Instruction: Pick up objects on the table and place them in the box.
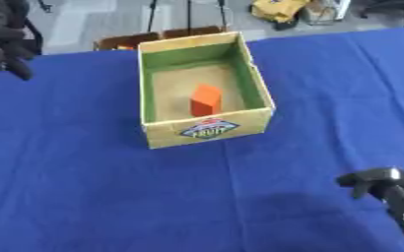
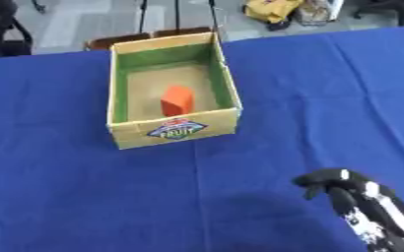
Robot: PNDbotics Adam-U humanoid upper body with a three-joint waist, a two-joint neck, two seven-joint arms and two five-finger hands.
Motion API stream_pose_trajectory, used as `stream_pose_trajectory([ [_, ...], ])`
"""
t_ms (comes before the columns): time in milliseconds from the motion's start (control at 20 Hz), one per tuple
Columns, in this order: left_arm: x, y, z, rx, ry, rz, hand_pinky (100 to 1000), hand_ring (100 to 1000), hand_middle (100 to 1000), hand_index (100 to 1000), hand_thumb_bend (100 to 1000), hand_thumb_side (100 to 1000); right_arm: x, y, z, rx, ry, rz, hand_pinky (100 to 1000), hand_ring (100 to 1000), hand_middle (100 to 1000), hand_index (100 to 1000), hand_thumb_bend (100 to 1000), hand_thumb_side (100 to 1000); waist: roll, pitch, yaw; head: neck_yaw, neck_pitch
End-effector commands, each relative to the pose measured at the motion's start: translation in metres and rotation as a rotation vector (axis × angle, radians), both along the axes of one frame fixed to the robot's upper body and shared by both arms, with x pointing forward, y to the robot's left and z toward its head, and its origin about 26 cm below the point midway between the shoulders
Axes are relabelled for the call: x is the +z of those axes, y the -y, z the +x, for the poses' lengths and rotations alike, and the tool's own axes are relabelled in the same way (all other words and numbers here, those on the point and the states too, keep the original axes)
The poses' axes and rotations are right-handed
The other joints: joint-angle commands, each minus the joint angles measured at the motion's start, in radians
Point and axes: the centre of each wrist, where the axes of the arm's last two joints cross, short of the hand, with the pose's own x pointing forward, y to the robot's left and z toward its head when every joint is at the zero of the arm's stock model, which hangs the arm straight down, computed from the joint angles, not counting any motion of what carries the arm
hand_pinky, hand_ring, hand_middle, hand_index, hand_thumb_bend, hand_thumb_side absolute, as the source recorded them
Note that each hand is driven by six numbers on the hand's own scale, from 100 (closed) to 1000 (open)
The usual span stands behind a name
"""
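tabletop (image 1: pixel 84 187) under blue cloth | box (image 1: pixel 207 132) open-topped at 12 o'clock of centre | right robot hand (image 2: pixel 326 181) at 5 o'clock, fingers curled, holding nothing | left robot hand (image 1: pixel 3 56) at 10 o'clock edge, fingers unreadable | orange block (image 1: pixel 205 100) upright inside box

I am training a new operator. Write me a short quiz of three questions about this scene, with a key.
1. True or false: the orange block lies inside the box.
2. What colour is the cloth? A red, B blue, C white.
3. Fill in: the right hand shows near the lower ____ corner.

Key: 1 true. 2 B. 3 right. The left hand, at the upper left, is not asked about.
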Motion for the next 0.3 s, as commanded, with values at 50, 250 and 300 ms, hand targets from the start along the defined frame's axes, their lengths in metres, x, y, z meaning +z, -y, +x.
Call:
stream_pose_trajectory([
  [50,0.007,-0.004,-0.007,0.032,0.038,-0.007,589,565,616,846,367,803,0.009,0.005,-0.002,-0.005,0.026,-0.013,809,764,525,757,100,649,-0.003,-0.021,0.004,0.001,-0.008],
  [250,-0.006,-0.006,-0.012,0.056,0.020,-0.040,586,566,616,846,302,826,0.008,0.005,-0.003,-0.004,0.023,-0.017,809,764,525,757,100,652,-0.010,-0.024,0.016,0.005,-0.009],
  [300,-0.009,-0.005,-0.012,0.060,0.015,-0.050,585,566,616,846,288,832,0.008,0.006,-0.003,-0.003,0.025,-0.018,809,764,525,757,100,650,-0.012,-0.024,0.020,0.007,-0.010],
])
